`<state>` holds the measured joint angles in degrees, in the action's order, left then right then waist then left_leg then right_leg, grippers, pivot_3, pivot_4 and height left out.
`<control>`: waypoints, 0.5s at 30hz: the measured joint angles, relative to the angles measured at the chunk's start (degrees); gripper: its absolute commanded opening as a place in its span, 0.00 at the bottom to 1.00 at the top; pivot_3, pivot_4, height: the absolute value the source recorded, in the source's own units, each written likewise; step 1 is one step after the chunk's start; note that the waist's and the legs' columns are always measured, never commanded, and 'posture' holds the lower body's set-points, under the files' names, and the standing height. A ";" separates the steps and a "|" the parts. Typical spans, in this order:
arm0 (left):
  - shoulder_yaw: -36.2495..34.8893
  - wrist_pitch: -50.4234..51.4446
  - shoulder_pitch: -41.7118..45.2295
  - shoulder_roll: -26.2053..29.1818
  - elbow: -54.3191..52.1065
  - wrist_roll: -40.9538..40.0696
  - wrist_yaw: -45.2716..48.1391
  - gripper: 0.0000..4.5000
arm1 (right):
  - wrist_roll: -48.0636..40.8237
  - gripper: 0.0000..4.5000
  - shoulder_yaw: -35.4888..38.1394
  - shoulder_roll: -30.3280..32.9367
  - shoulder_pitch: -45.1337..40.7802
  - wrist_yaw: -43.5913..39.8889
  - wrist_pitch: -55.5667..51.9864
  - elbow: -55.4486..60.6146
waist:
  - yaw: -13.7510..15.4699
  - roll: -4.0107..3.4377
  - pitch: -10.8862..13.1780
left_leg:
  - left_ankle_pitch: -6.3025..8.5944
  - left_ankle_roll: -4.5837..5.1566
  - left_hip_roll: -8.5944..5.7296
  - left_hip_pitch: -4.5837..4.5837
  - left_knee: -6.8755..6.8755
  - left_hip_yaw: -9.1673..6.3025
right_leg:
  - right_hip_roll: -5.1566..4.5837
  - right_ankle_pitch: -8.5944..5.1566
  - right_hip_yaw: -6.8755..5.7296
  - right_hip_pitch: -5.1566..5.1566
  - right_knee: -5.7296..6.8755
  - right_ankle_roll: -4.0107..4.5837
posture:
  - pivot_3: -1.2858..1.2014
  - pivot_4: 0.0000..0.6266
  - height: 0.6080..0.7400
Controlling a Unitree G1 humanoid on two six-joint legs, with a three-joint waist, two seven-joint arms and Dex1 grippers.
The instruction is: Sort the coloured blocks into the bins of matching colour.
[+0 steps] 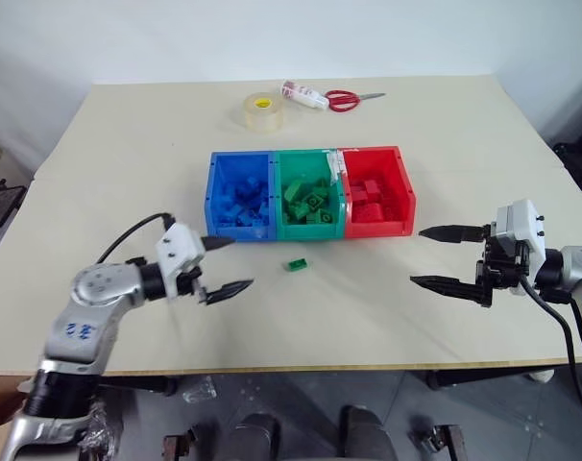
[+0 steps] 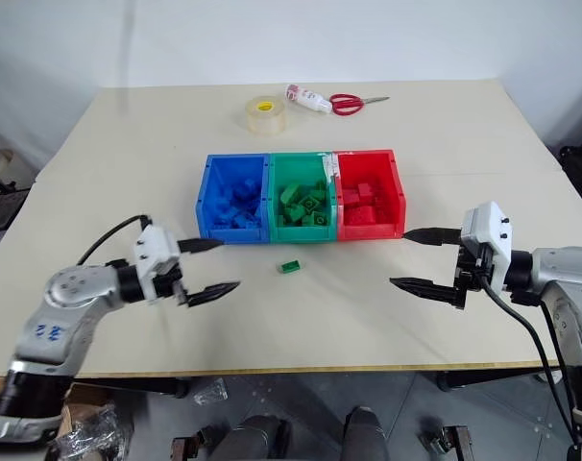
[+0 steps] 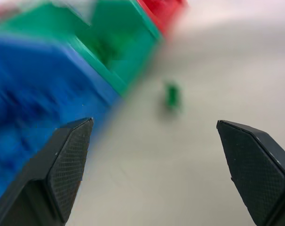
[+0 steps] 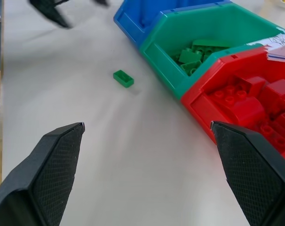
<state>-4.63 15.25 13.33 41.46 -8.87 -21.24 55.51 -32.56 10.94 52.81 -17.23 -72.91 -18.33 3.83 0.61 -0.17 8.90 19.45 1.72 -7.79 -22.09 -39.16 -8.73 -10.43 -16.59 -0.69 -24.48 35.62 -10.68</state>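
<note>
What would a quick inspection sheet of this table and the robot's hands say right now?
Surface: cream table, mostly bare.
Job's things: blue bin, green bin and red bin joined in a row, each holding bricks of its own colour; one green brick lies loose on the table in front of the green bin.
Clutter: tape roll, small white bottle and red-handled scissors near the far edge.
Grippers: left gripper and right gripper both open, holding nothing, low over the table either side of the bins.
Cables: black cable looping from the left wrist; black cable hanging from the right arm.
Surroundings: white wall behind, grey floor.
</note>
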 measured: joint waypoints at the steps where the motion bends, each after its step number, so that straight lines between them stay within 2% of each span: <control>1: -1.10 -0.18 -1.59 1.73 0.00 -0.76 1.90 1.00 | 0.00 1.00 -0.06 0.00 -0.28 -0.27 0.07 -0.11 | 0.01 0.00 0.00 | 0.00 0.00 -0.01 0.00 0.00 0.00 | 0.00 0.00 0.01 0.01 -0.01 0.00 | 0.52 0.24 1.00; 4: -4.64 -2.17 -6.33 5.95 0.79 -1.98 7.02 1.00 | 0.25 1.00 -0.48 0.01 -1.20 -1.23 0.47 -1.46 | 0.06 -0.02 0.01 | 0.01 0.01 -0.01 0.01 0.03 0.00 | -0.01 0.00 0.01 0.02 -0.05 0.00 | 0.52 0.24 1.00; 8: -7.83 -4.62 -9.10 7.72 3.95 -2.19 10.32 1.00 | 0.79 1.00 -1.24 0.01 -2.08 -2.10 0.57 -2.47 | 0.45 -0.07 0.04 | 0.01 0.01 0.00 0.00 0.02 0.00 | 0.00 0.00 0.00 0.03 -0.05 0.01 | 0.52 0.24 1.00; 11: -7.66 -5.33 -8.35 7.65 5.12 -1.95 10.10 1.00 | 1.16 1.00 -1.54 0.01 -3.02 -2.49 0.64 -3.49 | 0.70 -0.06 0.04 | 0.01 0.01 -0.01 0.00 0.01 -0.01 | -0.01 0.00 0.00 0.04 -0.04 0.00 | 0.52 0.24 1.00; 15: -3.53 -5.23 -1.56 3.46 4.45 0.00 6.56 1.00 | 1.72 1.00 -1.87 -0.01 -4.35 -2.57 0.80 -4.07 | 0.91 -0.07 0.04 | 0.00 0.01 -0.06 0.01 -0.03 -0.04 | -0.03 0.00 -0.02 0.08 0.00 0.00 | 0.52 0.24 1.00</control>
<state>-8.16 10.02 11.77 44.92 -4.42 -21.24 62.07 -30.84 9.07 52.80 -21.59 -75.48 -17.54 -0.24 1.52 -0.24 8.94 19.46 1.73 -7.85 -22.09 -39.20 -8.77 -10.46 -16.59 -0.70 -24.40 35.62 -10.67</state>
